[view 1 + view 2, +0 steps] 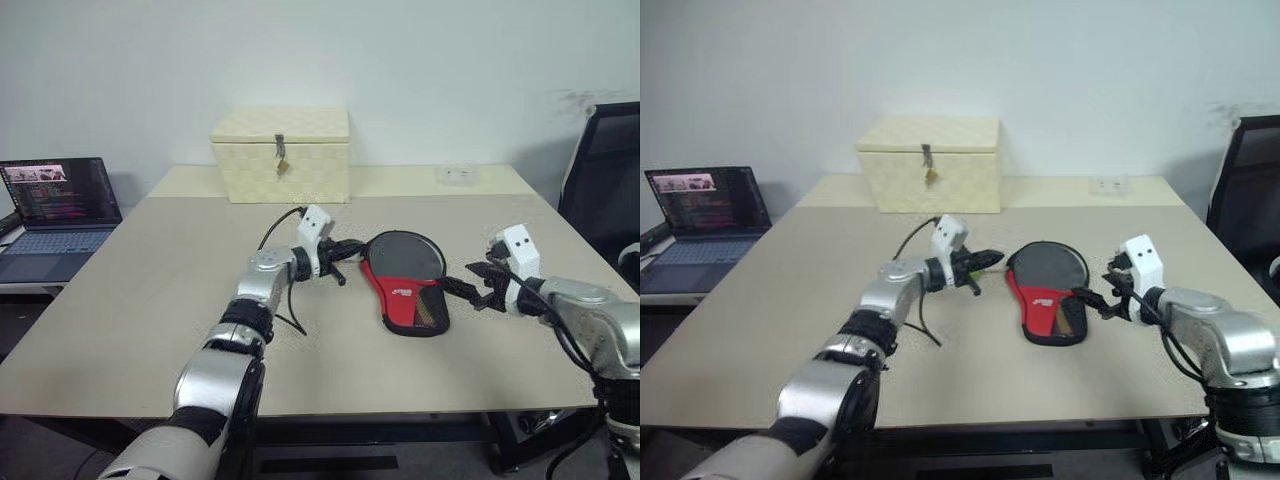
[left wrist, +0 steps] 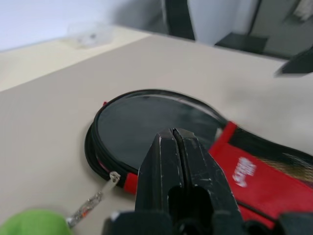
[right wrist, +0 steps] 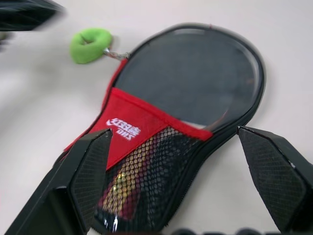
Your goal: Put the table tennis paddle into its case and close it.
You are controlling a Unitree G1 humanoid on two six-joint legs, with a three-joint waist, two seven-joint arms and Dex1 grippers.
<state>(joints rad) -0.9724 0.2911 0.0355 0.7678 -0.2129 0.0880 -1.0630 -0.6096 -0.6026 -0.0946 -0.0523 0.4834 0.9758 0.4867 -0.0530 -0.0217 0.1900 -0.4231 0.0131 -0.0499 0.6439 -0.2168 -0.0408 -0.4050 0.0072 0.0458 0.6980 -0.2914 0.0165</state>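
Case (image 1: 408,285), soft black paddle-shaped zip pouch with red logo panel and mesh, mid-surface with black-faced paddle (image 3: 195,78) inside; left fingers (image 2: 177,161) shut, empty, near green zip pull (image 3: 90,45); right fingers (image 3: 95,169) wide, straddling handle end; risk: pouch sliding when zipped; ample bare beige surface (image 1: 150,290) around.

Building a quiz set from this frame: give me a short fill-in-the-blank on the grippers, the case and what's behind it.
1. The left gripper is ____.
2. The right gripper is ____, its fingers on either side of the case's mesh end.
3. The zip pull on the case carries a ____ tag.
4. Behind the case stands a cream woven box with a metal ____.

Missing words: shut; open; green; latch
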